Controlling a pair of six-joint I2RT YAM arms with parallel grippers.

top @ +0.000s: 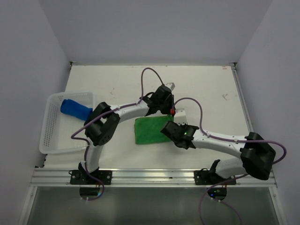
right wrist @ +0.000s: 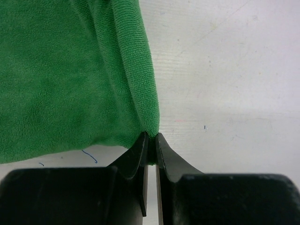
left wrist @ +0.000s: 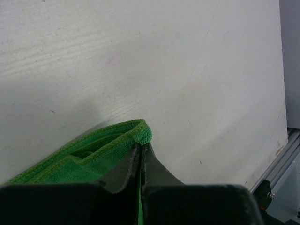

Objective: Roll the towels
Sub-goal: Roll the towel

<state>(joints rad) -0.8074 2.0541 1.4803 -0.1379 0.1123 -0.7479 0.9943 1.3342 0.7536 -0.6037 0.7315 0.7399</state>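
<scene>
Table (top: 215, 89) open far right, basket (top: 47, 140) left — left arm (top: 129, 110), right arm (top: 220, 143), green towel (top: 147, 131) mid-table

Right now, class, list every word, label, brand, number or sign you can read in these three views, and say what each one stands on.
None can be read.
The green towel, blue towel, white basket and table carry no legible print.
The table shows only scuffs and small blue pen marks, which form no letters.

The white table (top: 211, 89) carries the green towel (top: 147, 131) and a white mesh basket (top: 60, 137).
</scene>
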